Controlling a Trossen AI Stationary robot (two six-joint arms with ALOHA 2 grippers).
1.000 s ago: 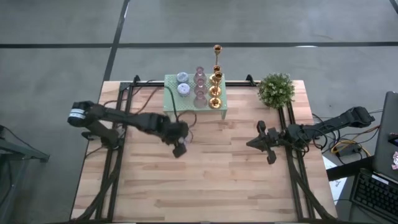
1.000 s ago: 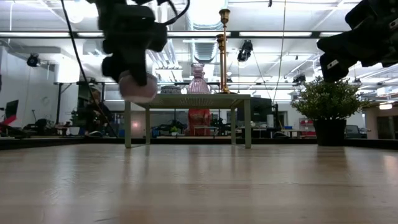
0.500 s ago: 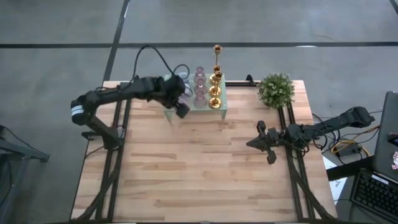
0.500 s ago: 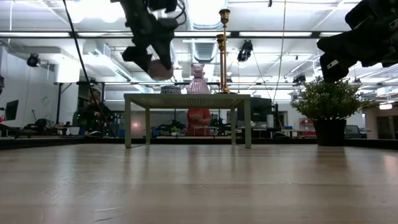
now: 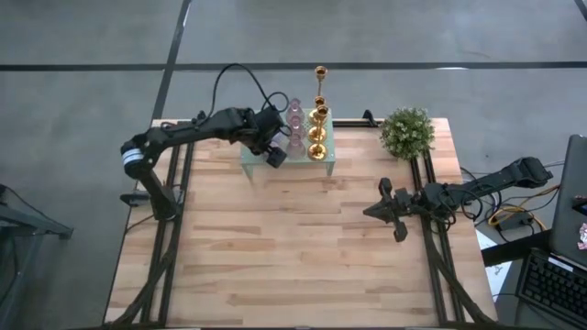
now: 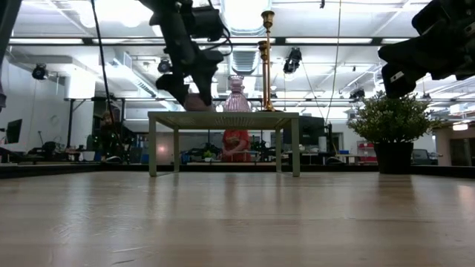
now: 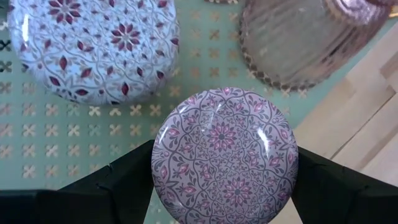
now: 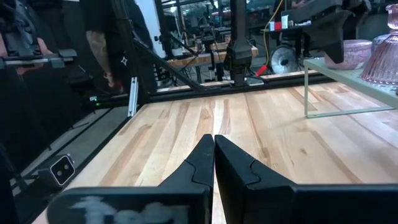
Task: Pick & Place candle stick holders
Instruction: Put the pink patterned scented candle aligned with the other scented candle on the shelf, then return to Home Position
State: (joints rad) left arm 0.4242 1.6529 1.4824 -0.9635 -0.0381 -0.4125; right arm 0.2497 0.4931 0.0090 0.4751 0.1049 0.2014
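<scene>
My left gripper [image 5: 273, 152] is shut on a small squat mauve round holder [image 7: 225, 155] with a flower-patterned top, over the near left part of the pale green mesh rack [image 5: 326, 154]. On the rack stand a blue patterned holder [image 7: 93, 46], pink ribbed glass holders [image 5: 294, 128] and gold candlesticks [image 5: 318, 119] on their round bases. My right gripper [image 5: 369, 212] is shut and empty, above the table's right half. My left gripper pinches the mauve holder's round side wall [image 7: 157, 163] between its two fingers [image 7: 121, 180], one on each opposite side. The fingers come from above, pointing down. The holder sits upright, top up, at the rack's top [image 6: 223, 115]; whether it rests on it, I cannot tell.
A bushy green potted plant [image 5: 407, 131] stands at the far right of the table. The wooden table [image 5: 293, 266] is bare between the rack and the near edge. Black rails [image 5: 170, 238] run along both sides.
My left gripper has carried the mauve holder from above the table's middle left toward the far edge, up over the rack's height, then down onto the rack's near left part beside the blue holder. It has stayed shut on the holder.
</scene>
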